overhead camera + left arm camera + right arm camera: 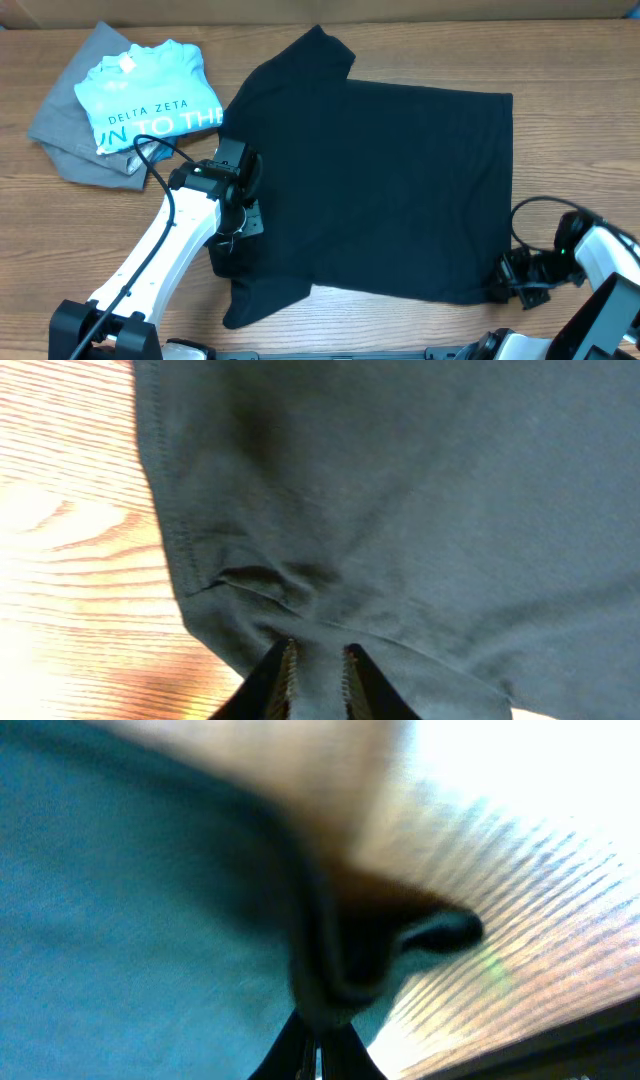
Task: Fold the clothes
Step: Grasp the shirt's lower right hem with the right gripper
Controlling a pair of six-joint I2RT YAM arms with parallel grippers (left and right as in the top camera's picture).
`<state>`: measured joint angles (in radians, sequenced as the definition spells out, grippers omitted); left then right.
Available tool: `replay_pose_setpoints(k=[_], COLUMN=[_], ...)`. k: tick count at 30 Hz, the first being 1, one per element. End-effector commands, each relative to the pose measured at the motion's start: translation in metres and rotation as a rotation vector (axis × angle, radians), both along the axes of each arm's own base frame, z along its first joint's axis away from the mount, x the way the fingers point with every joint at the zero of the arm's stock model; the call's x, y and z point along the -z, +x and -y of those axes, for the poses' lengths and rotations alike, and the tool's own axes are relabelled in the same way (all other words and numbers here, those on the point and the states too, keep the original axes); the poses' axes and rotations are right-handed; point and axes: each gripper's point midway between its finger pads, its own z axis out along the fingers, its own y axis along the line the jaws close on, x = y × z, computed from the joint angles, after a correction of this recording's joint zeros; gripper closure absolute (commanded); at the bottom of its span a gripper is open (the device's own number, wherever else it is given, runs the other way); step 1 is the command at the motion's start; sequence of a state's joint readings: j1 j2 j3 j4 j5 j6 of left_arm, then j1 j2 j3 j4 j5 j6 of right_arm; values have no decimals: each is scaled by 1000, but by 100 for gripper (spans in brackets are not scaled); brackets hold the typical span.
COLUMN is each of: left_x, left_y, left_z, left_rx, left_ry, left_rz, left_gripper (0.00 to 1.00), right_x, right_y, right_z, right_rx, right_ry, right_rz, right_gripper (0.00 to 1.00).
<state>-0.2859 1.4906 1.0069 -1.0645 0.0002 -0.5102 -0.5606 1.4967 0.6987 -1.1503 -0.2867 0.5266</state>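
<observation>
The black T-shirt (380, 180) lies spread flat across the middle of the wooden table, one sleeve toward the back and one toward the front left. My left gripper (237, 222) is at the shirt's left edge near the front sleeve. In the left wrist view its jaws (318, 670) are slightly open over a puckered fold of the black fabric (400, 490). My right gripper (503, 278) is at the shirt's front right corner. In the blurred right wrist view its jaws (318, 1055) are pinched nearly together on the shirt's edge (120, 920).
A folded light blue T-shirt with white lettering (150, 95) lies on a grey garment (60, 130) at the back left. Bare wooden table (70, 560) shows left of the shirt. The table's front edge is close to my right gripper.
</observation>
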Motion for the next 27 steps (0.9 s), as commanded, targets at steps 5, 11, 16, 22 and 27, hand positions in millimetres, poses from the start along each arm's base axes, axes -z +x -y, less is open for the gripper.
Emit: replay_pose_setpoints(k=[5, 11, 16, 22, 27], left_x=[-8, -6, 0, 19, 33], left_y=[-2, -19, -36, -66, -85], left_z=[30, 27, 38, 39, 41], left_rx=[157, 131, 126, 108, 89], left_ry=[-175, -168, -248, -287, -322], left_rz=[-16, -85, -149, -247, -297], left_gripper=[65, 49, 48, 48, 48], right_x=[-31, -30, -32, -33, -34], right_y=[47, 57, 75, 92, 101], right_z=[0, -1, -3, -2, 2], right_rx=[-193, -217, -202, -156, -158], right_ry=[-52, -69, -53, -53, -74], right_rz=[165, 205, 288, 348, 386], right_gripper=[96, 96, 96, 96, 96])
